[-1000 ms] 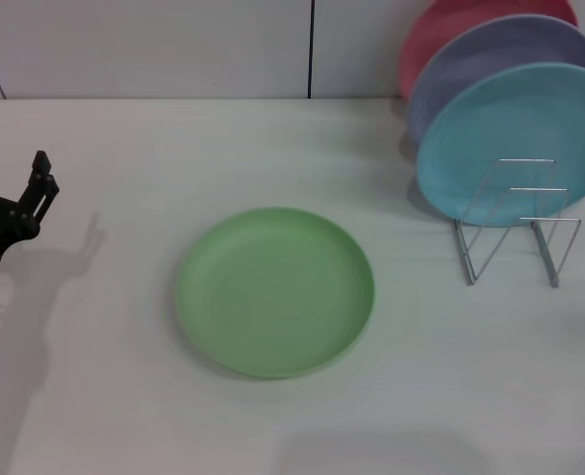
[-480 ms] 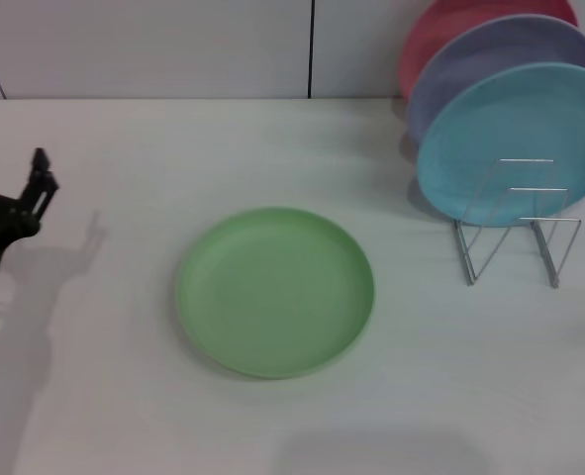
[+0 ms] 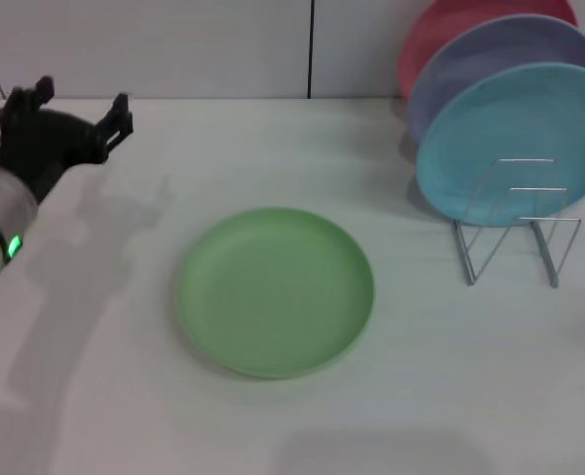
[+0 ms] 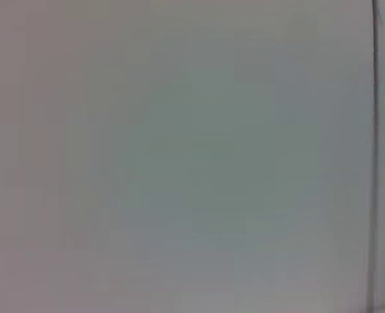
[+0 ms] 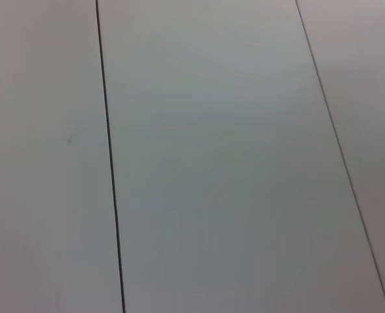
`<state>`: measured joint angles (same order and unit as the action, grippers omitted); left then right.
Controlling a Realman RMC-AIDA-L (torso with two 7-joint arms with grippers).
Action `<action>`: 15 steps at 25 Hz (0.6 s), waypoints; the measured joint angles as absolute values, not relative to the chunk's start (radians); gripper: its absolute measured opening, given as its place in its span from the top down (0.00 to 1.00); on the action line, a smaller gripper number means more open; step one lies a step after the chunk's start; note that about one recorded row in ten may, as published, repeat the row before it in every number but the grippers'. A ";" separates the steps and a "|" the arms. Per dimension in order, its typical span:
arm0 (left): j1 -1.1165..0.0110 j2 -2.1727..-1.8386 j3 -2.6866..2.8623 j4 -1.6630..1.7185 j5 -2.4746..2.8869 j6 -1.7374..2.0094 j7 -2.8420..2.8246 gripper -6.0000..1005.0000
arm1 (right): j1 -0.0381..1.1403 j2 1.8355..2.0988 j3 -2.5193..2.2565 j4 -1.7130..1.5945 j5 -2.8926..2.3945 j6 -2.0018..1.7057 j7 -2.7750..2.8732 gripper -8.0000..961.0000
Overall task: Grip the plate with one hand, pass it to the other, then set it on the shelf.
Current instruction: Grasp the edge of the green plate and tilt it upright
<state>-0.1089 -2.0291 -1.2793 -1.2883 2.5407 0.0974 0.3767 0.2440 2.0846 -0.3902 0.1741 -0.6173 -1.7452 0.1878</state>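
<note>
Left gripper point(image 3: 74, 109): prongs spread, empty, well apart from green plate point(image 3: 275, 291) lying flat; risk: prongs skid off shallow rim.

The left gripper point(image 3: 74, 107) is at the far left of the head view, raised and pointing toward the right, its 2 black fingers point(image 3: 119, 119) spread apart and holding nothing. Behind it the white-and-silver arm point(image 3: 0, 223) shows a small green light. The right arm is out of sight.

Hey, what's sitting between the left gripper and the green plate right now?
Nothing. In the head view, only bare white table and the arm's shadow lie between the left gripper, jaws open, and the green plate.
</note>
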 joint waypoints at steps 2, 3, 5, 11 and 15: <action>-0.116 -2.059 -1.390 -1.432 2.546 -0.214 0.423 0.14 | 0.244 2.085 -0.392 0.174 -0.618 -1.742 0.188 0.12; -0.130 -2.062 -1.422 -1.478 2.545 -0.336 0.426 0.14 | 0.244 2.085 -0.392 0.174 -0.618 -1.740 0.188 0.12; -0.149 -2.063 -1.448 -1.517 2.545 -0.459 0.413 0.14 | 0.245 2.084 -0.394 0.174 -0.619 -1.738 0.188 0.12; -0.257 -2.066 -1.510 -1.550 2.653 -0.866 0.228 0.14 | 0.249 2.083 -0.397 0.173 -0.621 -1.730 0.189 0.12; -0.280 -2.067 -1.494 -1.546 2.713 -0.944 0.166 0.14 | 0.250 2.083 -0.401 0.172 -0.621 -1.728 0.189 0.12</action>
<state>-0.2800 -2.0670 -1.4936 -1.5464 2.7126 -0.9441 0.1659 0.2503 2.0830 -0.4008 0.1721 -0.6209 -1.7282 0.1887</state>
